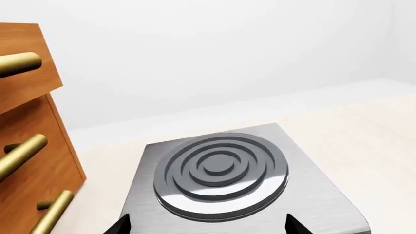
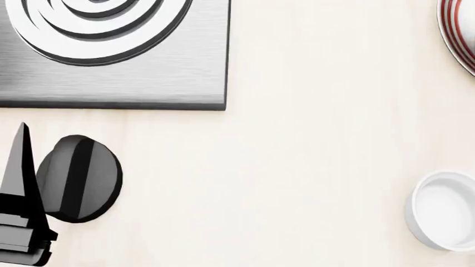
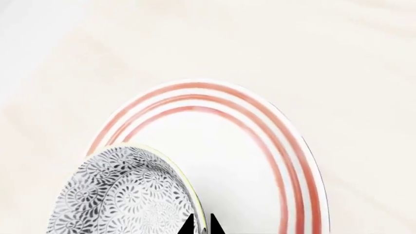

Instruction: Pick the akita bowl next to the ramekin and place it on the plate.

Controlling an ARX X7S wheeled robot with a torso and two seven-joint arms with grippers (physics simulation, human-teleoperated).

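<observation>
Right fingers (image 3: 200, 225) pinch one akita bowl (image 3: 123, 195) rim over one plate (image 3: 260, 161); left fingers (image 1: 208, 225) spread.

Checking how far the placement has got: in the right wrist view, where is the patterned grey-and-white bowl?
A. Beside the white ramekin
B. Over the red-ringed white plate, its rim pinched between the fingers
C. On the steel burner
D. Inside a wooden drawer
B: the grey-and-white floral bowl overlaps the red-ringed white plate, with the right gripper fingers closed on its rim.
</observation>
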